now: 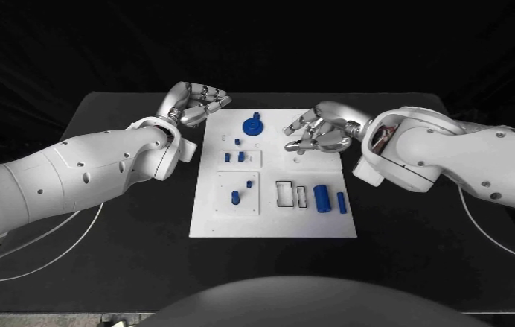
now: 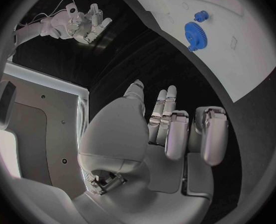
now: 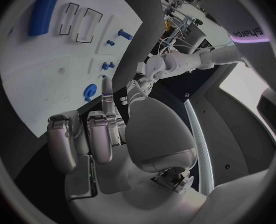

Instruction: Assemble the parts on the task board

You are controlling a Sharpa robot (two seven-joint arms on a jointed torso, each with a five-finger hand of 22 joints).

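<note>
On the black table [image 1: 129, 267] the white task board [image 1: 274, 223] lay in the middle. Nearest on it, two blue cylinders [image 1: 330, 199] lay side by side at its right, just beside two outlined slots [image 1: 289, 194]. Further in, small blue pegs [image 1: 242, 190] stood left of centre. Beyond them a blue gear [image 1: 253, 125] sat near the far edge. The left hand [image 1: 197, 105] hung past the board's far left corner, fingers curled in on nothing. The right hand [image 1: 315, 134] hovered over the board's far right part, partly open and empty.
</note>
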